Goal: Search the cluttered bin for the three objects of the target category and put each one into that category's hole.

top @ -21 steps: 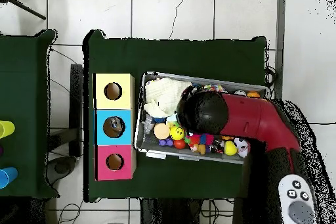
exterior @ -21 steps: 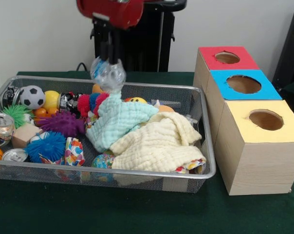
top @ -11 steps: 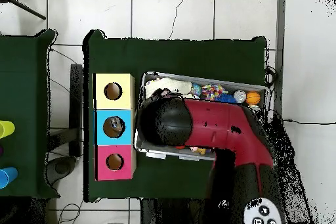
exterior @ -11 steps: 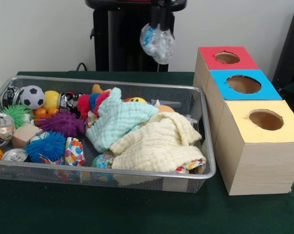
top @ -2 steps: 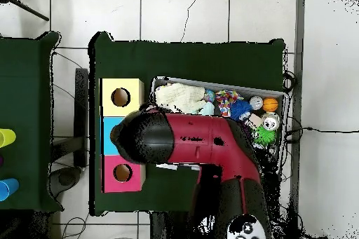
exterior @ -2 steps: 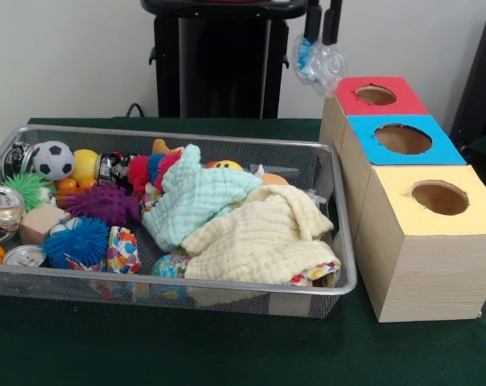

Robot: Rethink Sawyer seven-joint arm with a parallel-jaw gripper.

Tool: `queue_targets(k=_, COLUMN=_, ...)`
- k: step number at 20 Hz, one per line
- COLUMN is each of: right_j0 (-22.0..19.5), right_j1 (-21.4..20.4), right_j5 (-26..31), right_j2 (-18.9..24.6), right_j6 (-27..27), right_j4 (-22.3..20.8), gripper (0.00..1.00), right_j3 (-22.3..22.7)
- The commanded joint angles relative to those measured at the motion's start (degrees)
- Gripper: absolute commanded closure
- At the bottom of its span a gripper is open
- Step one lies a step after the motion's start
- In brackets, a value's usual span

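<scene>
1. A wire bin (exterior @ -2 steps: 339, 241) sits on the green bench (exterior @ -2 steps: 187, 354), and it is full of toys and cloths.
2. At the left end of the bin there is a shiny can (exterior @ -2 steps: 2, 211), a black and white ball (exterior @ -2 steps: 53, 159), a green spiky ball (exterior @ -2 steps: 24, 186), a purple spiky ball (exterior @ -2 steps: 105, 204) and a blue spiky ball (exterior @ -2 steps: 76, 241).
3. A light blue cloth (exterior @ -2 steps: 199, 197) lies in the middle of the bin, and a soft yellow cloth (exterior @ -2 steps: 263, 237) lies beside it, touching it.
4. The gripper (exterior @ -2 steps: 322, 39) hangs high up, above the space between the bin and the boxes. It is closed on a crumpled clear plastic bottle (exterior @ -2 steps: 317, 63), which hangs in the air, just to the left of the red box.
5. Three boxes stand in a row to the right of the bin: a red box (exterior @ -2 steps: 352, 103), a blue box (exterior @ -2 steps: 368, 149) and a yellow box (exterior @ -2 steps: 424, 249). Each has a round hole on top.
6. From above, the red arm (top @ -2 steps: 203, 145) covers the blue box and part of the bin.
</scene>
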Motion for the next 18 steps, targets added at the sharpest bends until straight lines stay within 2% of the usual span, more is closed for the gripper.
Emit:
queue_targets(k=1, right_j0=1.38, right_j1=2.99, right_j5=-0.27, right_j2=-2.80, right_j6=12.76, right_j4=1.84, gripper=1.00, right_j3=5.42)
queue_targets(k=7, right_j0=2.77, right_j1=4.46, right_j5=-0.41, right_j2=-4.80, right_j6=14.15, right_j4=3.13, gripper=1.00, right_j3=4.08)
queue_targets(k=18, right_j0=8.57, right_j1=8.56, right_j5=-1.18, right_j2=-9.06, right_j6=19.55, right_j4=6.20, gripper=1.00, right_j3=1.10)
